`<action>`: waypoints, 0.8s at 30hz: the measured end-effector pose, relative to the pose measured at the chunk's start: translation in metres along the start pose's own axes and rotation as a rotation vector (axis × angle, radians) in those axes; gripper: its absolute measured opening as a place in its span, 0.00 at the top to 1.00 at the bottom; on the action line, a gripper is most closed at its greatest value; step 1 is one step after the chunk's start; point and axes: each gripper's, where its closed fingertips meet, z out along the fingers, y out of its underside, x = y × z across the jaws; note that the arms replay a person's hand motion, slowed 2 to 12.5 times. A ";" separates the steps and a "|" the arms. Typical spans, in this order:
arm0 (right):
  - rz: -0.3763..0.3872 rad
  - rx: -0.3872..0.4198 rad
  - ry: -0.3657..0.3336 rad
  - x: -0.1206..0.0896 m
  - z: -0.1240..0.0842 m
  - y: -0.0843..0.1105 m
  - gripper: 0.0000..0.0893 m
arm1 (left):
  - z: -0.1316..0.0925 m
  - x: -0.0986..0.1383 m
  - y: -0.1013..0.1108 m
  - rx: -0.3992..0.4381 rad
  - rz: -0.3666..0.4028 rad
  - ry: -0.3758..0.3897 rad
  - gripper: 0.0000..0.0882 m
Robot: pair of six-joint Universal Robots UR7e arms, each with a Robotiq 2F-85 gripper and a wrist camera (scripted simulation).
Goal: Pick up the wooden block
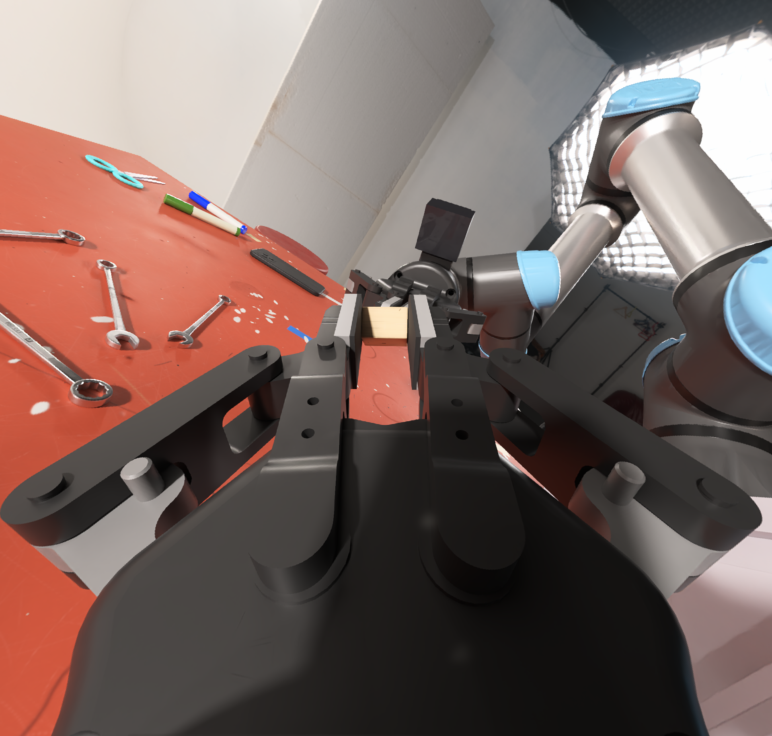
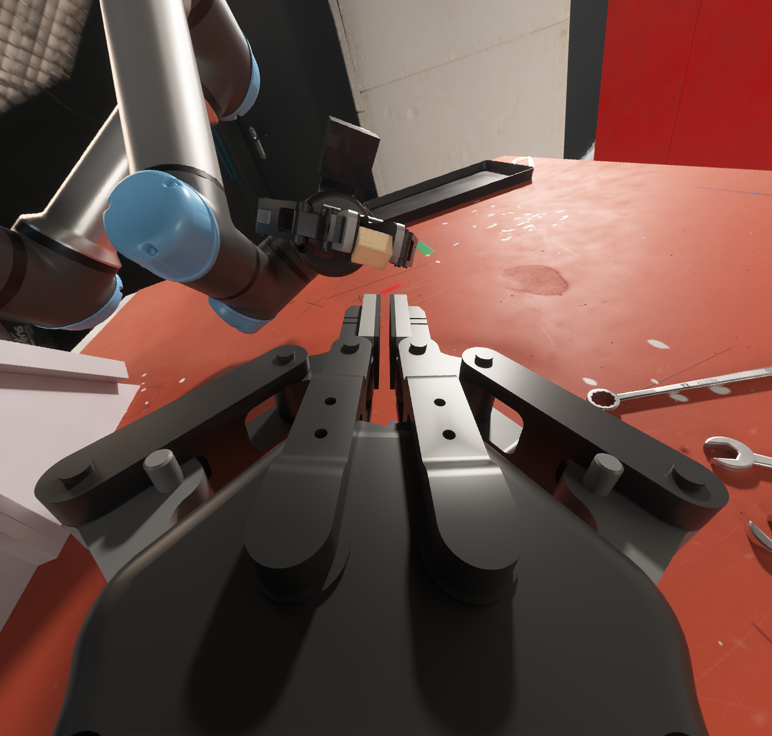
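Gripping the wooden block [image 1: 384, 322] between left jaws.

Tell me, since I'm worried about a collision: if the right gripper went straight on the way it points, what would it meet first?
Probably the left gripper holding the wooden block, slightly left of the right gripper and raised off the red table. Depth is unclear, so it might pass just beneath.

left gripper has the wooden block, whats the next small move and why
Probably a short, steady lift straight up. The left gripper is shut on the wooden block, which the right wrist view shows already clear of the red table; the right gripper sits shut and empty below it.
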 end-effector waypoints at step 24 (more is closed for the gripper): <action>0.118 0.056 -0.081 -0.006 0.001 -0.005 0.96 | 0.000 0.010 -0.006 0.031 0.008 0.035 0.78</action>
